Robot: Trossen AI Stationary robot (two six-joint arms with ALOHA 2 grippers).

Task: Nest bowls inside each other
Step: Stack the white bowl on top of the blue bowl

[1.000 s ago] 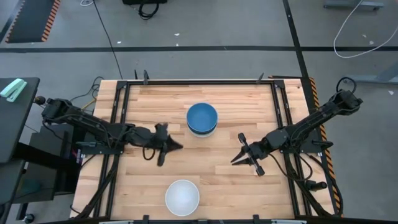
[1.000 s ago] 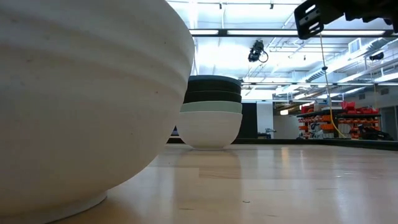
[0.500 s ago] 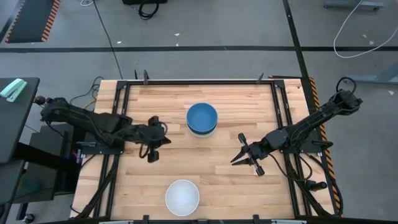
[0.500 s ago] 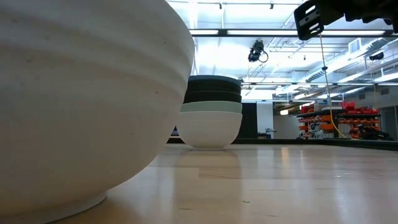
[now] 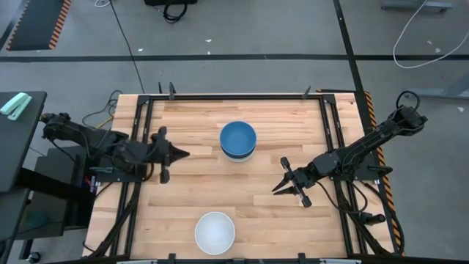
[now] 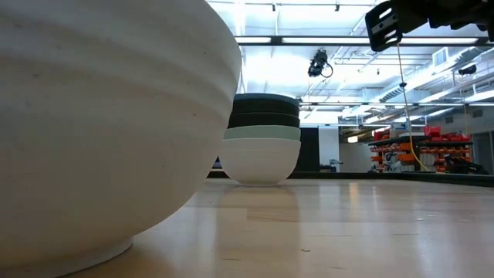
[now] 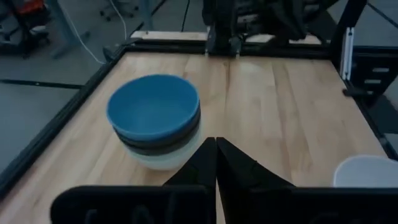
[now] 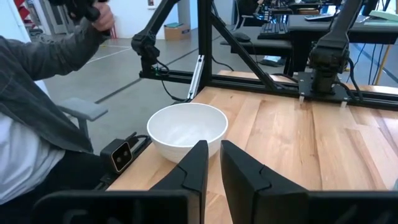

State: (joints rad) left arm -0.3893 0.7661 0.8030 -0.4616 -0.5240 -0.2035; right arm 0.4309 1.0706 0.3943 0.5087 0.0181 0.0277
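The left pincer (image 5: 178,154) has pulled back toward the left edge of the high view since a second ago, when it sat just left of the bowl stack; its fingers are now pressed together, tips meeting in the left wrist view. The right pincer (image 5: 281,184) has not moved and hovers right of centre with its fingers slightly parted, a narrow gap showing between them in its wrist view. The stack of bowls (image 5: 238,140) stands above the middle of the table (image 5: 293,125), unchanged: a blue bowl (image 7: 154,111) on top, dark bowls beneath, then a pale mint one, and a white one at the base. A lone white bowl (image 5: 215,232) sits near the bottom edge of the high view, well apart from the stack, and fills the left of the low view. The table is pale wooden planking in a black metal frame, on a grey concrete floor. Beyond it, the right wrist view shows a seated person (image 8: 37,99) in a grey sleeve at the left. The bowls are round, smooth and matte; the white one shows faint horizontal ridges.
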